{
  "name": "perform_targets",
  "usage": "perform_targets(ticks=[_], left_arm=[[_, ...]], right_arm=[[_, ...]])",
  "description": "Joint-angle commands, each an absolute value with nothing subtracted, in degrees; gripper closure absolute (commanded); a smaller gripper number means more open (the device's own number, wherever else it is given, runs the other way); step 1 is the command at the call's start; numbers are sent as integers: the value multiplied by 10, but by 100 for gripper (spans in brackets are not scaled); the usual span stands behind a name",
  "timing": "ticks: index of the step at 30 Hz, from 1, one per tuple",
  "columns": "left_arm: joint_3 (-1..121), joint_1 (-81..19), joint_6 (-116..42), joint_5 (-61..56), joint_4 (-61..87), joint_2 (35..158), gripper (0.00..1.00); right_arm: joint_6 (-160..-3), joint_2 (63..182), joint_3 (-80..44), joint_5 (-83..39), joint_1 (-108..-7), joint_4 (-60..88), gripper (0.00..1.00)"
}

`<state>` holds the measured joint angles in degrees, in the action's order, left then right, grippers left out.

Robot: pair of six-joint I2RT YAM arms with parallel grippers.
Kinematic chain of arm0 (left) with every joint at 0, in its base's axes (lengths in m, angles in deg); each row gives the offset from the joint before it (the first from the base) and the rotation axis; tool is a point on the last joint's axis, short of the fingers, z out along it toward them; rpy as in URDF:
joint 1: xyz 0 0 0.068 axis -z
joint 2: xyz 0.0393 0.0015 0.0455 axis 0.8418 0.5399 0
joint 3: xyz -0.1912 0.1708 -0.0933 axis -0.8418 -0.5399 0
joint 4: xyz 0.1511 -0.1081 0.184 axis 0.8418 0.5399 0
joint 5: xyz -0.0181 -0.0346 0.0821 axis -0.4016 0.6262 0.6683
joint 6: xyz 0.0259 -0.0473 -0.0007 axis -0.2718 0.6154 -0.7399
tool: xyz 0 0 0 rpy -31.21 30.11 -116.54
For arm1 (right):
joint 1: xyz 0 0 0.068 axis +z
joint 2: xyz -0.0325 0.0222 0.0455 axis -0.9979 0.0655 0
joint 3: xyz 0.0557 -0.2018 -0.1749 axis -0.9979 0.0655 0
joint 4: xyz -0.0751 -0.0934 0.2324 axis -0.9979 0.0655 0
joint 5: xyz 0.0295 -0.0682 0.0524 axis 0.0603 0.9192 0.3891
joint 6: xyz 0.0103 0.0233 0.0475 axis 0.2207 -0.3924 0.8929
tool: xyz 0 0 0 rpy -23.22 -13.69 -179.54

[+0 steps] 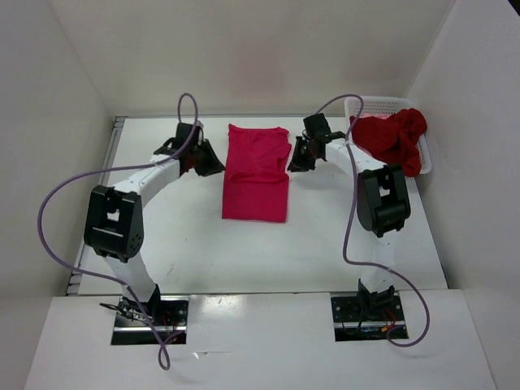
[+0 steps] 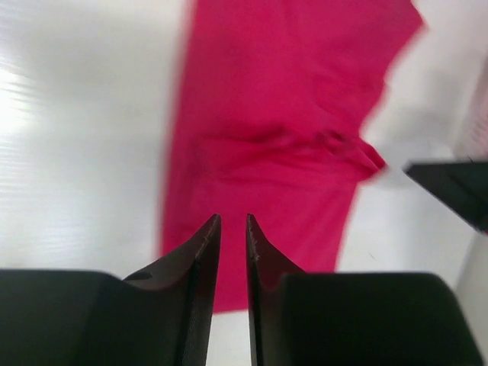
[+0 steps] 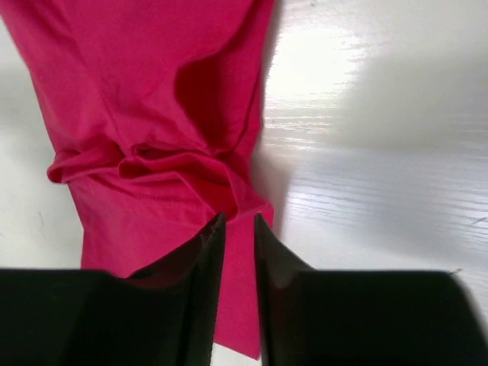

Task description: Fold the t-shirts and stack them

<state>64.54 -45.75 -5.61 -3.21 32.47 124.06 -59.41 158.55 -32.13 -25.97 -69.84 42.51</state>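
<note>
On the desk (image 1: pixel 162 236) the magenta t-shirt (image 1: pixel 257 175) lies centrally as a long folded strip. The dark red t-shirt (image 1: pixel 394 138) is heaped in the basket (image 1: pixel 382 101) at far right. The left end effector (image 2: pixel 233 221) and right end effector (image 3: pixel 239 221) flank the strip, jaws slightly parted, empty.

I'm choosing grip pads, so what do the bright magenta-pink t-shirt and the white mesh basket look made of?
Bright magenta-pink t-shirt: soft, matte cloth, probably cotton jersey. It wrinkles and bunches, and the right wrist view shows a stitched hem. White mesh basket: likely moulded plastic, going by its rigid open lattice wall. Its finish is too small to judge.
</note>
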Motion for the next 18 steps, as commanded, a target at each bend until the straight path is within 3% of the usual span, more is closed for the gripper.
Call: perform_targets(ticks=[1,3,4,18], left_arm=[[594,-387,-29,-103,276,1218,74],[554,-369,-16,-115,241,1218,74],[546,-363,-9,-116,241,1231,74],[399,-363,10,-79,190,1235,74]], right_arm=[[-602,1531,-343,-243,-674,438,80],[-602,1531,-343,-248,-652,438,97],[-602,1540,-349,-248,-645,438,99],[-573,1701,-457,-330,-567,428,100]])
